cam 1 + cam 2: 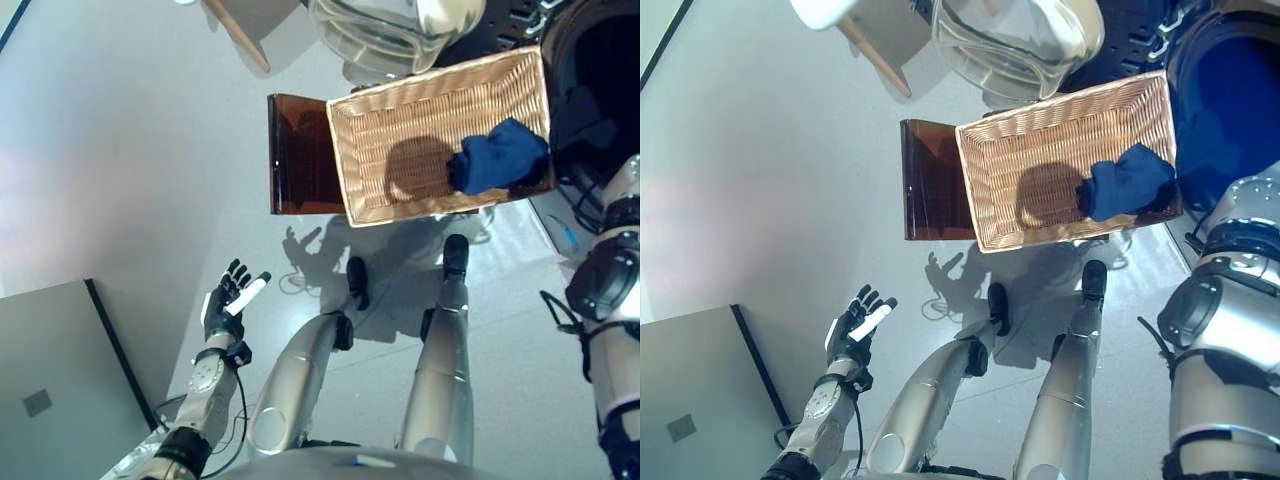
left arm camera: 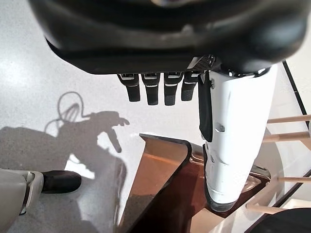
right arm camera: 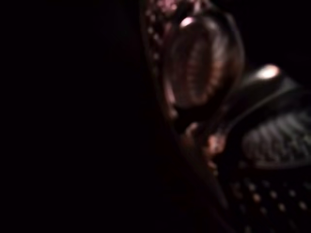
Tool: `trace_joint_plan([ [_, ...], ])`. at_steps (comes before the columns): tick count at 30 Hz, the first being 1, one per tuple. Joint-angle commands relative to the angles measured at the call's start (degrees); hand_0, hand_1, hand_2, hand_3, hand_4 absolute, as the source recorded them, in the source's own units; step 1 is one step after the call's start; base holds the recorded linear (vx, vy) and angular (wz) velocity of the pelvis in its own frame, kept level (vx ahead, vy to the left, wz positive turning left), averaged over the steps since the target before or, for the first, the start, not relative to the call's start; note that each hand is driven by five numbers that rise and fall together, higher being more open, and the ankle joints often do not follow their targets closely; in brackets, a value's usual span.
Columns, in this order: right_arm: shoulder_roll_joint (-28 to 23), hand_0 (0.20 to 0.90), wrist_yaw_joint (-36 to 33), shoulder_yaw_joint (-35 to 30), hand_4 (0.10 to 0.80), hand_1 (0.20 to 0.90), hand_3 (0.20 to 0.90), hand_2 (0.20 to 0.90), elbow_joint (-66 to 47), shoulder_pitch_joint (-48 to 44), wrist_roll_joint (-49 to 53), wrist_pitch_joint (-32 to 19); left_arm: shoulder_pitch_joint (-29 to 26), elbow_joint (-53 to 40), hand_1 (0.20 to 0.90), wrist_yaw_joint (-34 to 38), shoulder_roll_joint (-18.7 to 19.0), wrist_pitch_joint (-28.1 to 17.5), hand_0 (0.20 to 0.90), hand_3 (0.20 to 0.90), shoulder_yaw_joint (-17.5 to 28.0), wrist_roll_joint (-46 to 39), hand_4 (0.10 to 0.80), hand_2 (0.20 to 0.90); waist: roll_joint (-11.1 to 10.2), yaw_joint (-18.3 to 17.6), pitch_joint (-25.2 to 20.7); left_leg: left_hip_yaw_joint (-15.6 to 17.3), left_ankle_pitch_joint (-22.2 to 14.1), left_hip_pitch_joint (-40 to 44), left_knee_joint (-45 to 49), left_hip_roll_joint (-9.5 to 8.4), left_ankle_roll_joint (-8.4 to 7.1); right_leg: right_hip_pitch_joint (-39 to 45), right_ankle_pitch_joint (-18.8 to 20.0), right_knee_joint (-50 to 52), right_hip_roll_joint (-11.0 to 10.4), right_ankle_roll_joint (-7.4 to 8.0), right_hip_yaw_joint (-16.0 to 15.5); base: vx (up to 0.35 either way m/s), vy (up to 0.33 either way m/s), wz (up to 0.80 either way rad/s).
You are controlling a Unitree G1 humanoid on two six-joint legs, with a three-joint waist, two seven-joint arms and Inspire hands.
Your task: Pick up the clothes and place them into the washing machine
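Head views show a wicker basket on a brown stand, with dark blue clothes bunched at its right end beside the washing machine's dark opening; the left hand hangs low on the left, fingers spread and empty. Left wrist view confirms straight fingers over the floor. Right wrist view is almost black, so I cannot tell the right hand's state.

The right hand is out of sight, its arm reaching into the dark round washing machine opening, itself cut by the frame edge. The right wrist view shows only darkness with blurred perforated metal. The clear glass door left of the opening is cut off.
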Motion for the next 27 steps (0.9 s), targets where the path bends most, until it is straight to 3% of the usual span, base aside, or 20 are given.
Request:
trace_joint_plan([
  [1, -13.0, 0.9, 3.0, 8.7, 0.8, 0.9, 0.9, 0.9, -3.4, -0.8, -5.7, -4.2, 5.0, -0.5, 0.9, 0.9, 4.1, -2.8, 0.9, 0.9, 3.1, -1.7, 0.8, 0.9, 0.4, -0.3, -5.5, -1.2, 3.3, -1.2, -4.8, 1.23, -6.04, -0.3, -9.4, 9.4, 5.1, -4.26, -3.2, 0.0, 0.0, 0.0],
  [12, -14.1, 0.9, -1.4, 10.6, 0.8, 0.9, 0.9, 0.9, 1.5, -3.0, -8.4, -1.5, 5.4, -0.7, 0.9, 1.4, 4.6, -2.3, 0.9, 0.9, 2.9, -1.6, 0.8, 0.9, 0.0, 0.3, -6.1, -1.1, 3.3, -1.1, -4.7, 1.35, -5.96, -0.2, -9.4, 9.3, 5.1, -4.38, -3.2, 0.0, 0.0, 0.0],
  [20, -19.8, 0.9, -2.9, 23.7, 0.8, 0.9, 0.9, 0.9, 12.3, -9.5, -21.6, 13.2, 6.3, -3.4, 0.9, 0.7, 5.9, -2.6, 0.9, 0.9, 2.7, -1.5, 0.8, 0.9, -0.7, 0.8, -5.2, -1.0, 3.4, -0.7, -4.9, 1.64, -6.09, 0.4, -9.0, 8.8, 4.9, -4.42, -3.7, 0.0, 0.0, 0.0],
  [21, -20.1, 0.9, -3.0, 25.6, 0.8, 0.9, 0.9, 0.9, 13.6, -10.0, -24.4, 15.3, 6.6, -3.8, 0.9, 0.5, 6.2, -2.6, 0.9, 0.9, 2.6, -1.7, 0.8, 0.9, -0.9, 0.9, -5.1, -1.0, 3.4, -0.7, -4.8, 1.63, -6.1, 0.6, -8.9, 8.8, 4.9, -4.42, -3.8, 0.0, 0.0, 0.0],
  [22, -21.1, 0.9, -2.1, 31.5, 0.8, 0.9, 0.9, 0.9, 16.1, -11.0, -33.4, 21.0, 6.7, -4.3, 0.9, 0.0, 7.4, -2.9, 0.9, 0.9, 2.8, -1.5, 0.8, 0.9, -1.5, 1.2, -4.9, -0.9, 3.6, -0.7, -4.6, 1.73, -6.08, 0.6, -8.7, 8.7, 4.9, -4.44, -3.8, 0.0, 0.0, 0.0],
  [23, -21.1, 0.9, -2.2, 32.2, 0.8, 0.9, 0.9, 0.9, 16.3, -11.8, -33.5, 21.1, 6.7, -4.4, 0.9, -0.1, 7.1, -2.9, 0.9, 0.9, 2.8, -1.6, 0.8, 0.9, -1.3, 1.1, -4.8, -0.9, 3.6, -0.7, -4.6, 1.74, -6.08, 0.6, -8.7, 8.7, 4.9, -4.44, -3.8, 0.0, 0.0, 0.0],
  [27, -20.6, 0.9, 2.4, 44.2, 0.8, 0.9, 0.9, 0.9, 19.2, -14.0, -50.2, 29.0, 7.0, -5.7, 0.9, -1.2, 7.7, -3.3, 0.9, 0.9, 3.8, -1.9, 0.8, 0.9, -1.8, 0.9, -4.1, -0.8, 3.8, -0.8, -4.4, 1.89, -5.97, 0.8, -8.1, 8.5, 5.0, -4.51, -4.0, -0.005, -0.004, -0.01],
])
